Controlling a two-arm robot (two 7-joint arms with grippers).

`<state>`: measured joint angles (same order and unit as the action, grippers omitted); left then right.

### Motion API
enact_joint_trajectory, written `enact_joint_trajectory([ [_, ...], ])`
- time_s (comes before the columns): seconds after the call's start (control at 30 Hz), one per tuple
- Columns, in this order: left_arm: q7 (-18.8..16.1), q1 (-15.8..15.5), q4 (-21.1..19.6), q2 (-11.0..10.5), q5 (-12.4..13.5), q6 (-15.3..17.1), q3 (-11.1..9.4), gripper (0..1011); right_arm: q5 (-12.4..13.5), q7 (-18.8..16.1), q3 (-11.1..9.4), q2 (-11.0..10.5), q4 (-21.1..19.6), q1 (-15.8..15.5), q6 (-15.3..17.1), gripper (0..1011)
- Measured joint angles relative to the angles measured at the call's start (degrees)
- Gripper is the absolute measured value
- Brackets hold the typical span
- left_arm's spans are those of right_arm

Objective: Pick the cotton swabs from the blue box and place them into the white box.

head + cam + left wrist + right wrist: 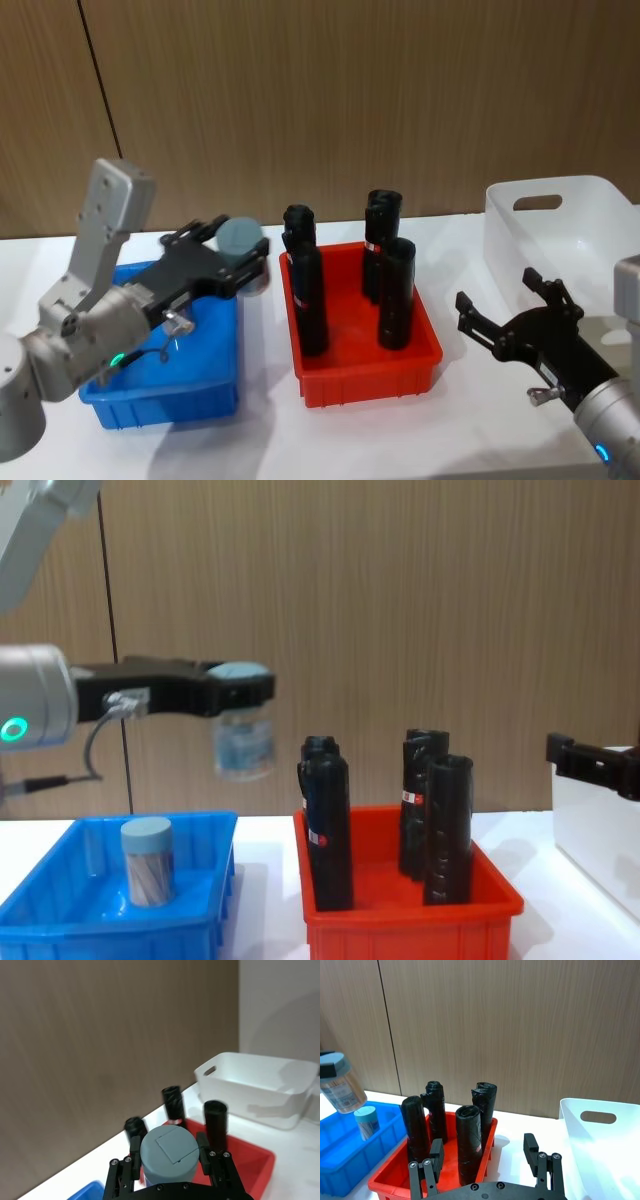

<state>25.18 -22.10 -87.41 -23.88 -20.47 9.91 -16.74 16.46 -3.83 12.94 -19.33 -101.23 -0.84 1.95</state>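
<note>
**Left gripper holds a swab jar aloft; white box lies well to its right**

Head view: the left gripper [240,256] is pinched on a cotton swab jar [241,236]. It holds the jar above the far right corner of the blue box [160,410], close to the red bin [370,385]. The white box [560,215] stands at the far right, well apart, with the red bin between. The right gripper [495,287] hangs near the white box, fingers spread and holding nothing.

Left wrist view: the fingers [202,1144] press the sides of the jar's grey-blue lid. The black cylinders [173,1102] rise beyond it, and the white box [260,1085] lies past them.

Right wrist view: the held jar [340,1087] hangs lid up, slightly tilted. Below it a second jar [366,1122] stands upright in the blue box [340,1170].

Chest view: the held jar [245,742] is clear above the blue rim [110,935]. Its base looks no higher than the tops of the cylinders [447,825]. Going right to the white box therefore probably needs more height, or a path around them. The right arm is nearer that box, but the left carries the load.
</note>
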Motion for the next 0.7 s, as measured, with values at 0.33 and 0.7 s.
enact_joint_trajectory([
  [0.33,6.2,-2.7,-0.7,1.9,-0.5,1.0,-1.1,665,0.0,0.0,0.0,0.0,0.0,0.0,0.0,1002],
  [0.7,14.2,-8.5,4.4,6.2,-0.8,2.7,-3.2,665,0.0,0.0,0.0,0.0,0.0,0.0,0.0,1002],
])
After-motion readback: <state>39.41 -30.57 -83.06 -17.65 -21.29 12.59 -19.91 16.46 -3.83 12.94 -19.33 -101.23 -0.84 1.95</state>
